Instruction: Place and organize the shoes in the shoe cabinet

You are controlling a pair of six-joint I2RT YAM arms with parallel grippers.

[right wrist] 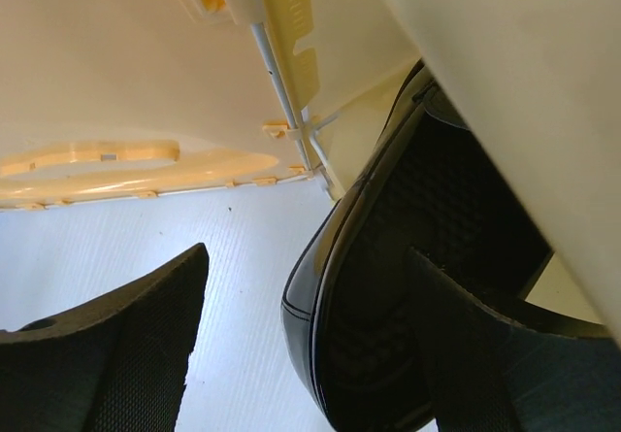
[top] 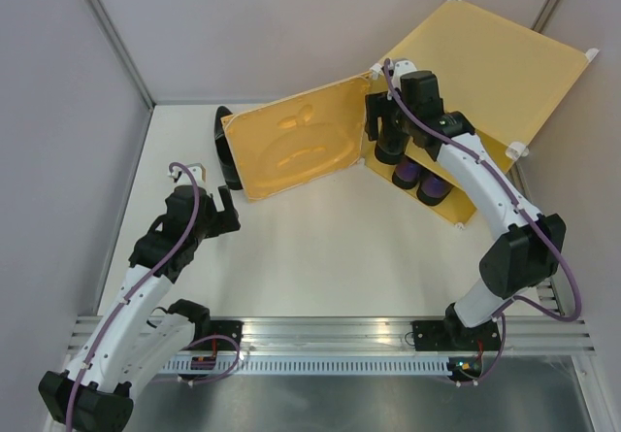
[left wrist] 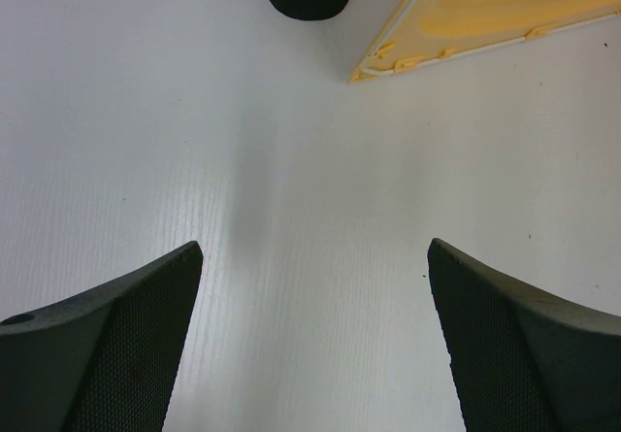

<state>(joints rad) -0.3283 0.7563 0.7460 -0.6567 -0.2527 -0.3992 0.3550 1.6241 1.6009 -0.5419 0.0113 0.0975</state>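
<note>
Note right fingers (right wrist: 116, 354) parted wide at the mouth of the large yellow plastic cube cabinet (top: 485, 63), far right, gripping nothing; between them, a glossy black pointed shoe (right wrist: 388, 296) by the door hinge (right wrist: 278, 83); left fingers (left wrist: 107, 354) wide, empty, over the white desk (top: 310, 257); beware a crooked pull-back: could snag that shoe and drag it out.
</note>
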